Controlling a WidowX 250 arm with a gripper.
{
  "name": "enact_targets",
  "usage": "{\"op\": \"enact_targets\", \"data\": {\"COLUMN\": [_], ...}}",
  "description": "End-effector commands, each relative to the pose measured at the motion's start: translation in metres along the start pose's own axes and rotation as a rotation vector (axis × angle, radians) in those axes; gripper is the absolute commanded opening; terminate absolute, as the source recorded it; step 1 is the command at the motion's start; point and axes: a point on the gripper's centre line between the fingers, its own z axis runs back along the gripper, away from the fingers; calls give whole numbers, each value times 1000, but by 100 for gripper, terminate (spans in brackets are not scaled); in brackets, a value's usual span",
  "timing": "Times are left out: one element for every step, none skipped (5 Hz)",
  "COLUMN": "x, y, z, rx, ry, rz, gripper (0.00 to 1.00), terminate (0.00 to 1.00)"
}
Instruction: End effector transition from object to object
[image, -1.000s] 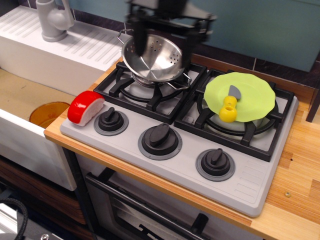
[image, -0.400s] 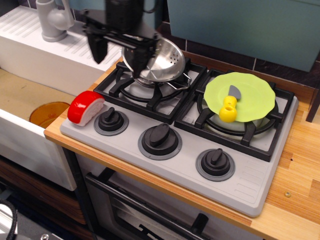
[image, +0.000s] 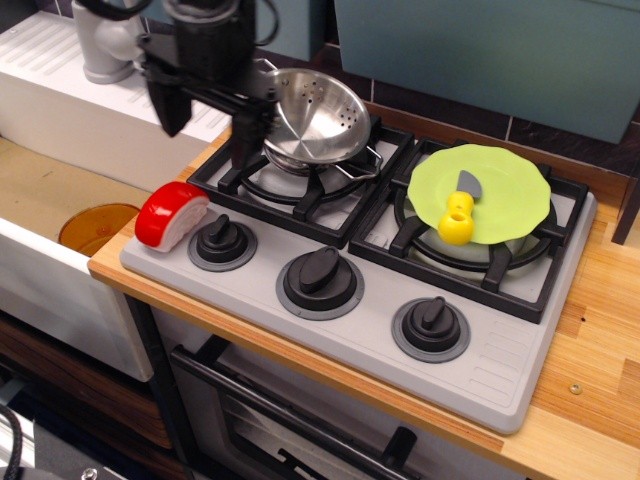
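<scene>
Three knobs (image: 321, 281) are seen along the near edge of the stove (image: 500, 370). At the stove's near left corner a red and white block (image: 170, 213) is set. Behind the right knob a green plate (image: 500, 190) with a yellow piece (image: 456, 221) is laid on the right burner. On the far left burner a steel colander (image: 318, 125) is tilted. Just left of the colander the gripper (image: 211, 125) is held above the stove's left edge, its fingers (image: 168, 107) spread apart and empty.

Toy kitchen corner with teal wall and wooden tabletop

A teal wall (image: 480, 60) stood above dark tiles (image: 560, 135). The wooden tabletop (image: 590, 370) carried a grey stove (image: 330, 330); a white sink (image: 60, 240) with a grey tap (image: 105, 40) lay beside it, an oven door (image: 290, 430) below.
</scene>
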Motion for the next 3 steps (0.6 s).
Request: {"op": "enact_targets", "data": {"x": [1,-7,-14], "y": [22,25,26], "z": [2,-12,-24], "rx": [24,7,-7], "ry": [-80,-89,-93], "rz": [-8,4,13], "gripper": [100,100,100], "terminate": [0,0,0]}}
